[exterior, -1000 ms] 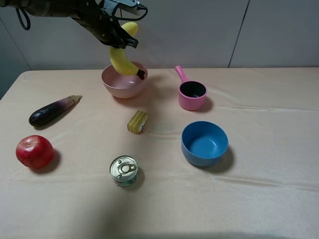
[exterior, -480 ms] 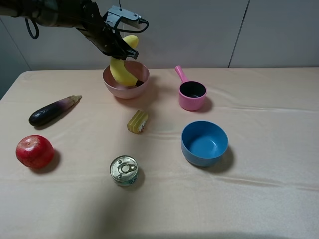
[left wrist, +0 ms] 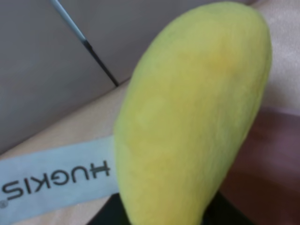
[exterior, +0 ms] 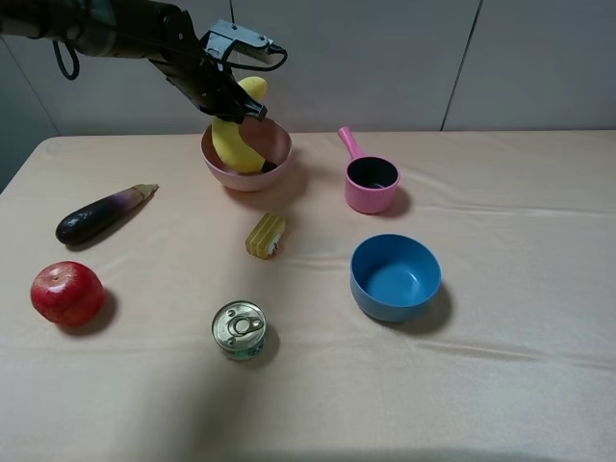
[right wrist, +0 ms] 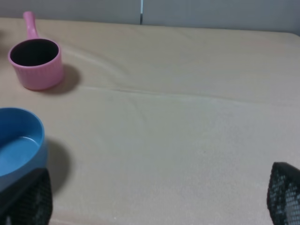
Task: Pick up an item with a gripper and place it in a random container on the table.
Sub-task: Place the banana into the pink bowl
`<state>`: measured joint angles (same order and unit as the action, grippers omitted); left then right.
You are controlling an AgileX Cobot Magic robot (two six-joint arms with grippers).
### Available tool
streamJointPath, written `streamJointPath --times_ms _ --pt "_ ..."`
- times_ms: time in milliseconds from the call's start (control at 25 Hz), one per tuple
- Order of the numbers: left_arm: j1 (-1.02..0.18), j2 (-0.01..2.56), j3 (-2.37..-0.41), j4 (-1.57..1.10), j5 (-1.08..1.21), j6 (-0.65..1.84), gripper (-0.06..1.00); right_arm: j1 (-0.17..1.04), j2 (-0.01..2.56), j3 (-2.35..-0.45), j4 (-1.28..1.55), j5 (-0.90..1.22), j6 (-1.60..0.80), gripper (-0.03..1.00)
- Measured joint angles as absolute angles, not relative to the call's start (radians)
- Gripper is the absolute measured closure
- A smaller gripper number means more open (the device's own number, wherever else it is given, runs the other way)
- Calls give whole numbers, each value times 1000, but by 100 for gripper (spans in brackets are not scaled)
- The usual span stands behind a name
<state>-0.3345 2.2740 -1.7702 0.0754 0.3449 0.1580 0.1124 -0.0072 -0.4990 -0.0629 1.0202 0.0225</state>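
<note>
High view: my left gripper (exterior: 239, 99) is clamped on the upper half of the plush banana (exterior: 231, 142). The banana stands nearly upright. Its lower end sits inside the pale pink bowl (exterior: 243, 179), and its rounded top pokes out above my claw. The banana is soft, yellow and curved; the bowl is round, smooth and has no handle. The table (exterior: 500, 385) wears a beige, lightly creased cloth. To the right of the bowl stands a hot-pink pot (exterior: 371, 185) with a handle. In front of the bowl lies a small yellow block (exterior: 266, 235), and farther front and right a blue bowl (exterior: 395, 277).

Left wrist view: the banana's (left wrist: 197, 117) fuzzy yellow body fills most of the picture. A white tag (left wrist: 56, 180) printed in dark letters lies against it, and the bowl's pink inside (left wrist: 269, 164) shows just past it. My fingers are not clear here.

Right wrist view: my right gripper (right wrist: 154, 197) is spread wide over bare cloth and holds nothing. The hot-pink pot (right wrist: 36, 63) and blue bowl (right wrist: 18, 150) show beyond it.

A second ago the banana hung above the bowl; now it is lowered into it.
</note>
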Motion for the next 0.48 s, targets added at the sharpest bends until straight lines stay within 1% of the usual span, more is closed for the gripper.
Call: streamJointPath --times_ms 480 --pt "-334 2274 -1770 75 353 158 75 112 -7 -499 -63 1020 22 27"
